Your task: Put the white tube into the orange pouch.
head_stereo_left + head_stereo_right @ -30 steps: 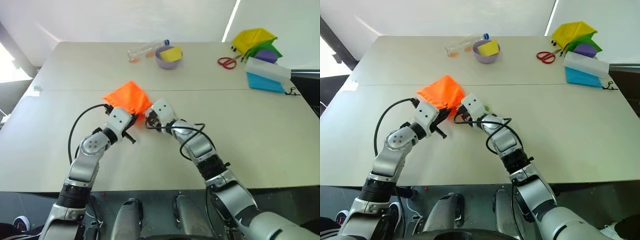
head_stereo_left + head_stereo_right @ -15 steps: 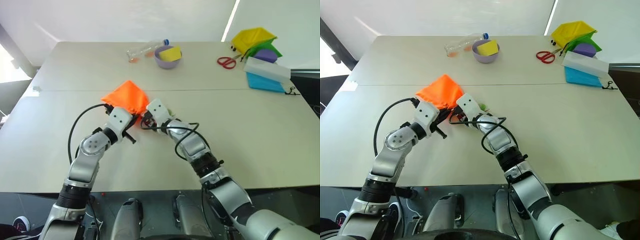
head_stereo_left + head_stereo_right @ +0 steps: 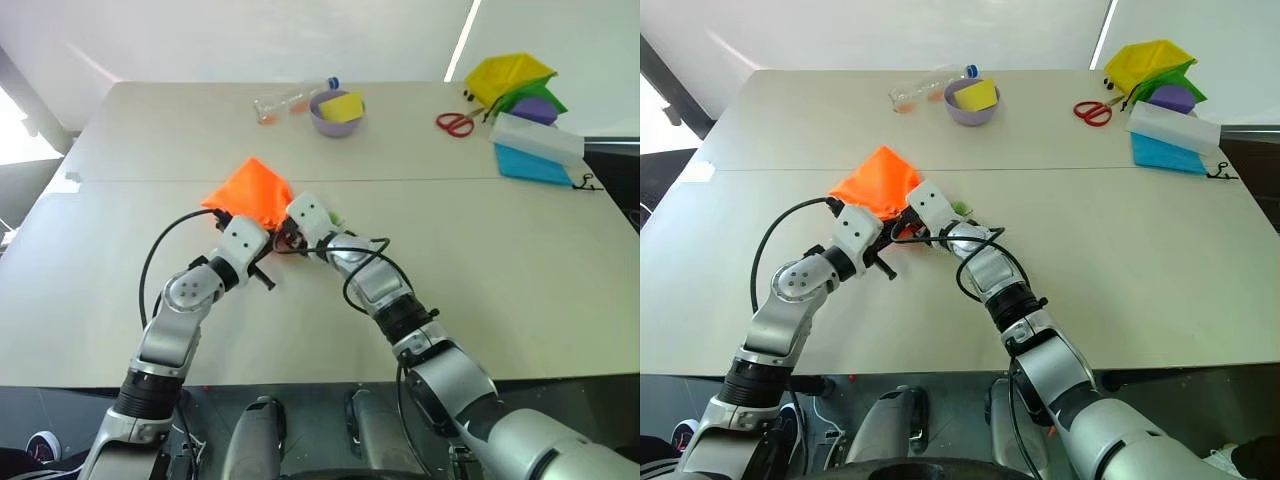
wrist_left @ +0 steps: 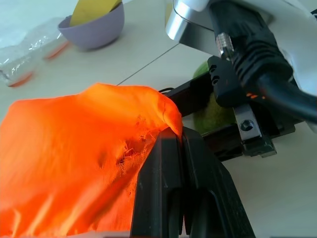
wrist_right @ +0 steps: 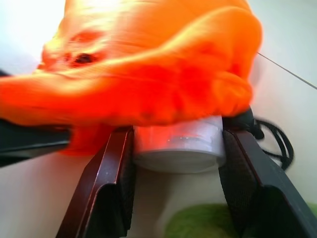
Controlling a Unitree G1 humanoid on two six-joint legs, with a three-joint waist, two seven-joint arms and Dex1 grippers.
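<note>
Your left tool [image 4: 173, 148] is pressed together on the mouth edge of the orange pouch [image 3: 252, 192], pinching a fold of the fabric so the opening lifts a little off the desk [image 3: 520, 260]. Your right tool [image 5: 176, 148] stands partly spread with the white tube [image 5: 178, 146] clamped between its two fingers [image 5: 111, 178]; the tube's round end sits right at the pouch mouth, with the orange cloth draped over its top. A green ball [image 5: 208, 223] lies on the desk just under the right tool. Both forearms reach forward from the near edge and angle in toward each other, the left pointing to the right, the right pointing to the left, so the two tools meet at the pouch's near corner, about mid-desk and left of centre.
</note>
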